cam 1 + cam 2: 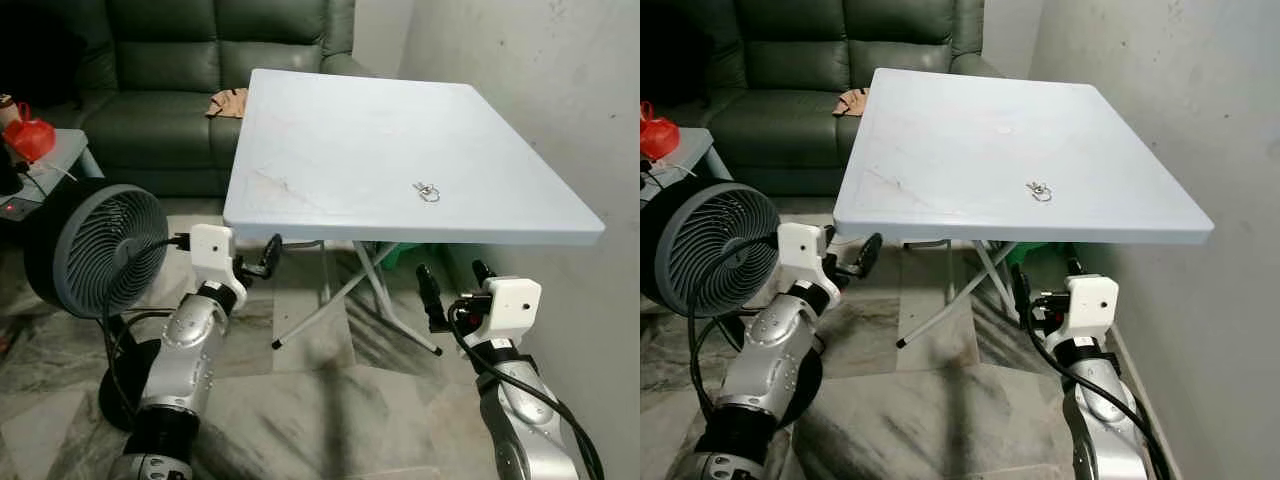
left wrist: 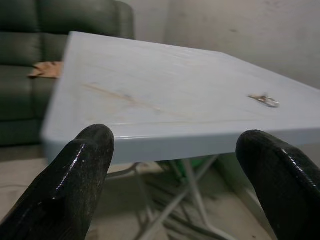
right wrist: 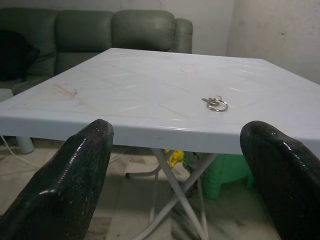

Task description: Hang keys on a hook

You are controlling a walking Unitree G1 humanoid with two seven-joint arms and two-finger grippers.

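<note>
A small bunch of keys on a metal ring lies on the pale blue folding table, toward its near right part; it is also seen as keys in the right wrist view and keys in the left wrist view. My left gripper is held open in front of the table's near left corner, a little higher than the top. My right gripper is open in front of the table's front edge, a little higher than the top, nearer than the keys. Both hold nothing. I see no hook.
A black standing fan stands close on my left. A dark green sofa sits behind the table, a light wall on the right. The table's crossed legs stand over a marble floor.
</note>
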